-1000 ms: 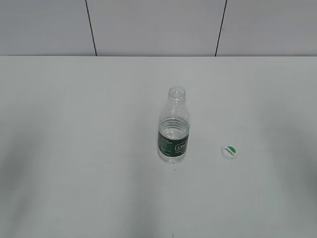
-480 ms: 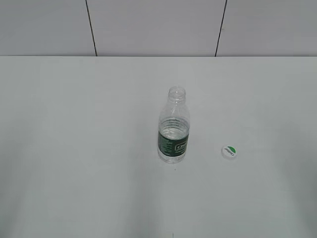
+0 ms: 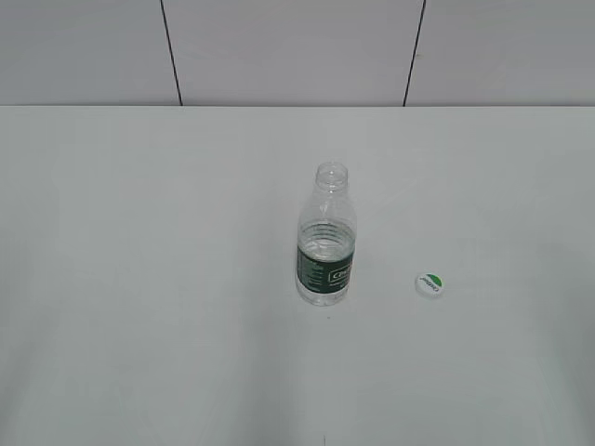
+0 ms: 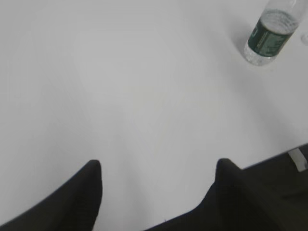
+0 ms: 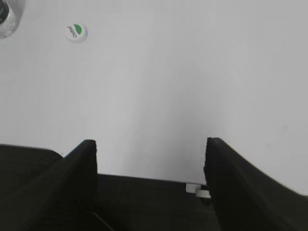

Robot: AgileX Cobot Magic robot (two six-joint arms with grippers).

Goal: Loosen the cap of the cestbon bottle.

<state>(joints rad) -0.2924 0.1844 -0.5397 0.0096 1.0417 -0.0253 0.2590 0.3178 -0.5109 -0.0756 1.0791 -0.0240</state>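
The cestbon bottle (image 3: pixel 326 238) stands upright in the middle of the white table, clear with a dark green label, its neck open with no cap on it. It also shows in the left wrist view (image 4: pixel 269 33) and at the edge of the right wrist view (image 5: pixel 7 17). The cap (image 3: pixel 429 284), white with a green half, lies flat on the table to the right of the bottle; it also shows in the right wrist view (image 5: pixel 76 32). My left gripper (image 4: pixel 159 166) is open and empty, far from the bottle. My right gripper (image 5: pixel 150 144) is open and empty over the table's near edge. Neither gripper shows in the exterior view.
The white table (image 3: pixel 139 279) ends at a grey panelled wall (image 3: pixel 297 46) at the back. The table's front edge shows in the left wrist view (image 4: pixel 274 156) and in the right wrist view (image 5: pixel 144 177).
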